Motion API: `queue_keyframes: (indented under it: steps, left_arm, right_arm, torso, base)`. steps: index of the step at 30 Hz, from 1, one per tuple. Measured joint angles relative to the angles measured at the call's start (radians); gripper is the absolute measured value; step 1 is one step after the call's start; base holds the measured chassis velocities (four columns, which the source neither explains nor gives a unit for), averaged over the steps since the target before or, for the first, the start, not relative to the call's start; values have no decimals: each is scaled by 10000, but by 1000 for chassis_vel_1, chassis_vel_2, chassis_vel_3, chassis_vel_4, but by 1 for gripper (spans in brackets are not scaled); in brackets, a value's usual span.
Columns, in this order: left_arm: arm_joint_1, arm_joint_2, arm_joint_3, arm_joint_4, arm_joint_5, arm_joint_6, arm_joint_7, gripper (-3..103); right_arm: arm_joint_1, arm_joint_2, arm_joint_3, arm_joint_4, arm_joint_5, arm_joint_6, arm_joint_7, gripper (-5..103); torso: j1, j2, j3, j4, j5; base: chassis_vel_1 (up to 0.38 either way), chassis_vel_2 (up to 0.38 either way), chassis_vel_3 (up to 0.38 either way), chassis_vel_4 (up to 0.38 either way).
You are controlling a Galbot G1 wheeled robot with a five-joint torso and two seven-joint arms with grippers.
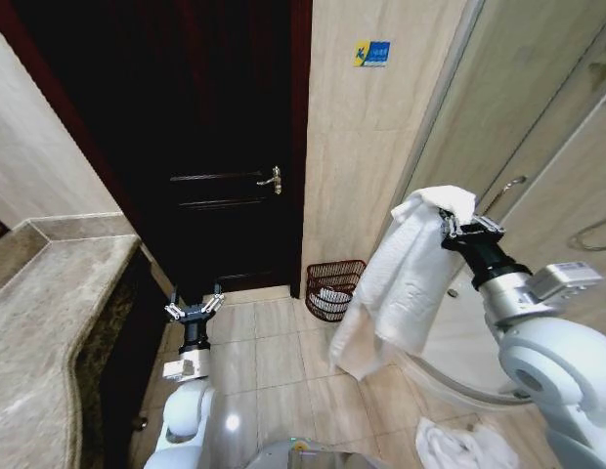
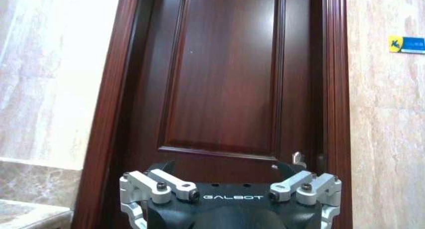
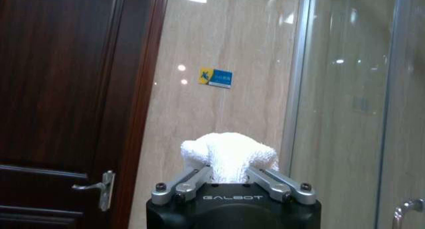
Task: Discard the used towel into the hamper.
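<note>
A white towel [image 1: 401, 274] hangs in long folds from my right gripper [image 1: 457, 223], which is shut on its top end at the right of the head view, raised well above the floor. A bunched white tuft of the towel [image 3: 229, 154] shows between the right gripper [image 3: 229, 175] fingers in the right wrist view. The hamper [image 1: 334, 288], a small reddish-brown openwork basket with something white inside, stands on the tiled floor by the wall, just left of and beyond the hanging towel. My left gripper [image 1: 194, 307] is held low at the left, open and empty, facing the dark door.
A dark wooden door [image 1: 215, 147] with a silver handle [image 1: 273, 179] fills the back. A stone counter [image 1: 39, 332] runs along the left. A glass shower screen [image 1: 538, 147] stands at the right. Another white cloth [image 1: 459, 445] lies on the floor at the bottom right.
</note>
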Motion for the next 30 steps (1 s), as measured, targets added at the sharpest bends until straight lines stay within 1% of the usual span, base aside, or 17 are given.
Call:
queue_keyframes:
  steps: [4,5,8,19,22,25,30]
  left_arm:
    - [-12,3,0,-5,-3,38,0,100]
    - [28,6,2,-39,-26,143,3,100]
    - [114,6,49,-68,-36,212,61,100]
    - [136,4,14,-60,-40,225,146,100]
    - [118,-1,14,-23,-35,157,119,100]
    - [66,-50,13,46,64,4,40,100]
    - [209,-34,2,-25,124,135,46,100]
  right_arm:
    - [-1,0,12,0,0,0,2,8]
    - [-24,23,29,0,0,1,15,8]
    - [-51,39,43,0,-3,3,22,8]
    - [-41,38,69,0,-7,19,39,8]
    - [-31,56,69,0,-8,22,43,8]
    - [-20,190,53,0,-7,22,55,8]
    - [187,415,-28,-2,4,20,67,8]
  torso:
    - [2,0,0,2,-1]
    - [2,0,0,2,0]
    - [1,0,0,1,2]
    - [-2,0,0,0,0]
    - [-2,0,0,3,1]
    - [0,0,0,5,-2]
    - [3,-1,1,-1,3]
  base:
    - [-108,101,109,-108]
    - [-91,77,83,-99]
    - [-81,82,70,-83]
    - [-38,74,76,-35]
    - [1,113,117,15]
    - [-31,115,117,-5]
    - [-16,51,44,-13]
